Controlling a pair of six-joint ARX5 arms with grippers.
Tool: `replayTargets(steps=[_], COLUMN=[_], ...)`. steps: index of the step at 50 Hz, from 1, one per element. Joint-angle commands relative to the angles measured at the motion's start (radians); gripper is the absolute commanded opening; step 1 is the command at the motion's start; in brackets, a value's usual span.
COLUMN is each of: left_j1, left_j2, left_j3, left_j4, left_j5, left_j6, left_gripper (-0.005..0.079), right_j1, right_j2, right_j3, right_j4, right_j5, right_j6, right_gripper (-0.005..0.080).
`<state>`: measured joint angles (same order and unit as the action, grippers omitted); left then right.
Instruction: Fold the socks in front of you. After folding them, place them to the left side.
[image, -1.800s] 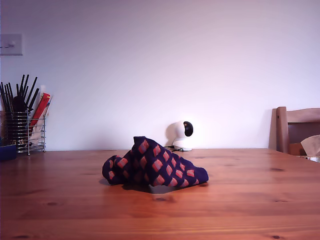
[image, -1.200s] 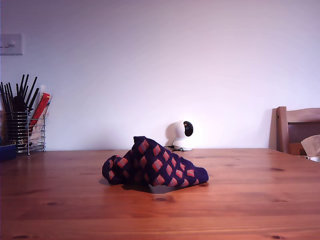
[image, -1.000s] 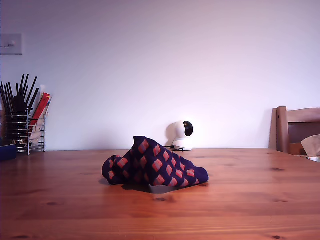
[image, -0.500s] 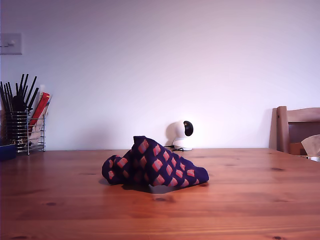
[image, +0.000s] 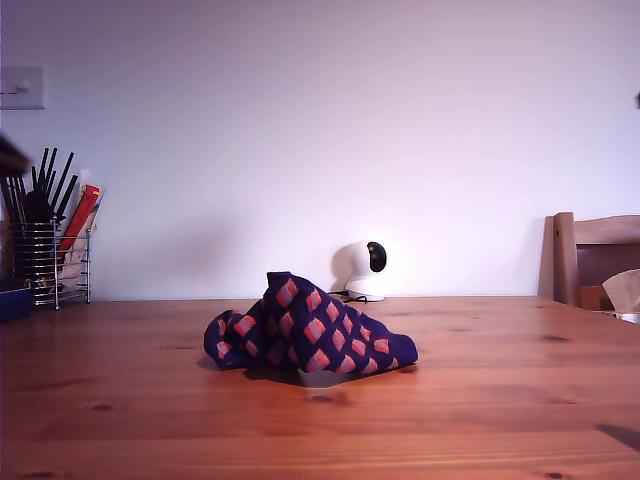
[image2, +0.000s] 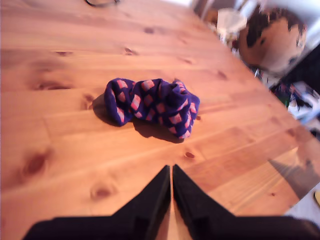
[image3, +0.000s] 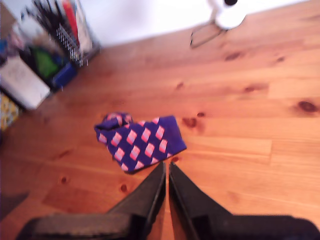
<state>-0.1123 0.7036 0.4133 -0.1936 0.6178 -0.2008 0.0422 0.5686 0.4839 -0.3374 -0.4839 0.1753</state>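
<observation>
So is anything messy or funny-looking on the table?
Only the socks. They sit in a crumpled heap in the middle of the wooden table, one end bunched up and the other humped, not flat or neatly folded. Nothing looks spilled or broken. My first gripper and second gripper are both shut and not touching them.

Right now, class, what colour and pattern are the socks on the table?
The socks are dark navy-purple with a grid of pink-red squares, clearest in the exterior view.

Chair (image: 598, 262) cut off at exterior view's right edge; dark blurred shape (image: 12, 157) at left edge, unidentifiable.
</observation>
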Motion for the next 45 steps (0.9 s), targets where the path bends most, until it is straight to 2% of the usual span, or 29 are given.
replayTargets(steps=[1, 8, 23, 36, 39, 43, 45], left_j1=[-0.014, -0.05, -0.14, -0.217, -0.226, -0.232, -0.236], left_j2=[0.038, 0.138, 0.304, 0.486, 0.531, 0.585, 0.611], left_j3=[0.012, 0.049, 0.142, 0.209, 0.231, 0.262, 0.279], left_j4=[0.05, 0.117, 0.128, 0.142, 0.143, 0.143, 0.142], left_j5=[-0.001, 0.003, 0.014, 0.014, 0.014, 0.014, 0.015], left_j6=[0.019, 0.023, 0.048, 0.105, 0.105, 0.105, 0.105], left_gripper=[-0.002, -0.002, -0.002, -0.002, -0.002, -0.001, -0.0008], right_j1=[0.013, 0.05, 0.199, 0.233, 0.233, 0.232, 0.233], right_j2=[0.057, 0.178, 0.457, 0.722, 0.777, 0.852, 0.885], right_j3=[0.023, 0.064, 0.135, 0.302, 0.351, 0.421, 0.455], right_j4=[0.004, 0.011, 0.083, 0.099, 0.092, 0.084, 0.078], right_j5=[-0.032, -0.121, -0.108, -0.109, -0.109, -0.108, -0.108], right_j6=[-0.02, -0.027, -0.087, -0.132, -0.138, -0.153, -0.158], right_gripper=[-0.0013, -0.0013, -0.0013, -0.0003, 0.0058, 0.0236, 0.0296])
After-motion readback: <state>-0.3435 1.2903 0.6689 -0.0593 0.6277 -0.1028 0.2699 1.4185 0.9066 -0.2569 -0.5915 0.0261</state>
